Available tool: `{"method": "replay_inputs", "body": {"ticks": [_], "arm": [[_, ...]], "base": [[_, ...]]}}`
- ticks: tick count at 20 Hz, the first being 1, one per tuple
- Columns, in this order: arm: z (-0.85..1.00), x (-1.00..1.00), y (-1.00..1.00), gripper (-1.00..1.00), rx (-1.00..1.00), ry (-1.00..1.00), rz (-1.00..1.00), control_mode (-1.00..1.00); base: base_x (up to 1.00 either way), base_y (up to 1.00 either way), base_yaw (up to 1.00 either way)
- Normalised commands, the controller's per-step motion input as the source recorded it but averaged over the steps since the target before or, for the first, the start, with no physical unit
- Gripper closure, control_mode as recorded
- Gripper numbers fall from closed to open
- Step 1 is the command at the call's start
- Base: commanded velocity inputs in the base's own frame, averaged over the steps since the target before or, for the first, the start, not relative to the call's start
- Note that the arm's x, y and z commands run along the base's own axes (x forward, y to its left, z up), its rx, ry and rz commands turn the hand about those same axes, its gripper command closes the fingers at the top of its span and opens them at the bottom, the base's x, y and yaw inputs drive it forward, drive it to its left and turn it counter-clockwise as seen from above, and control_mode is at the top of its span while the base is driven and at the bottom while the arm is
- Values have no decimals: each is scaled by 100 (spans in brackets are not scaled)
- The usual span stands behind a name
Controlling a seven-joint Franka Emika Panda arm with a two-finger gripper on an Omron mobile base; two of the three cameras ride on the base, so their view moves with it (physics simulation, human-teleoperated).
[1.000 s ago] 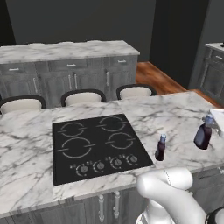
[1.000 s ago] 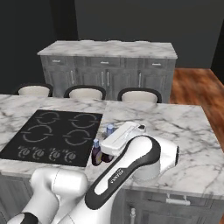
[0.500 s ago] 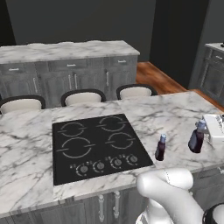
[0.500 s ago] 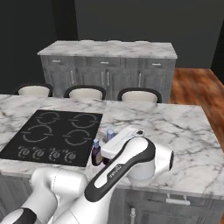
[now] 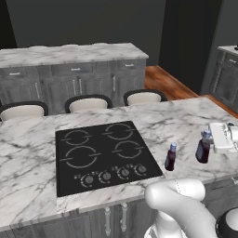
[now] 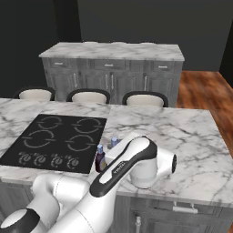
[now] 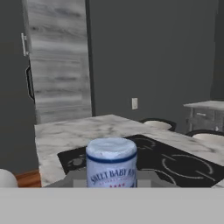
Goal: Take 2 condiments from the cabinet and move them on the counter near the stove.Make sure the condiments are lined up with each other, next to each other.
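Room: dark kitchen, with a marble island counter point(image 5: 32, 181) and a black cooktop point(image 5: 100, 155) set in it.
First bottle: one small brown sauce bottle point(image 5: 170, 156) stands upright on the counter, just beside the cooktop's right edge.
Second bottle: the other sauce bottle point(image 5: 203, 146) is near it, further right, upright, low over the marble or on it; I cannot tell which.
Gripper: the gripper point(image 5: 218, 138) is squeezed shut on the second bottle, up near its blue cap point(image 7: 111, 151).
How it feels: probably small, light, hard and smooth, so it may slip.
Where to hold: around the body or just under the cap, kept straight up.
Watch out: tall and thin, so a bump could tip it over.
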Motion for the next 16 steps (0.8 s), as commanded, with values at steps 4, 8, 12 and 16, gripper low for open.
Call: {"method": "replay_inputs", "body": {"ticks": [4, 8, 12, 16], "arm": [[-22, 10, 7, 100, 0, -1, 0, -100], [-24, 4, 6, 100, 0, 0, 0, -100], [-31, 7, 14, 100, 0, -2, 0, -100], [-22, 5, 11, 100, 0, -3, 0, -100]], "base": [[0, 0, 0], [0, 0, 0], [0, 0, 0], [0, 0, 0]]}}
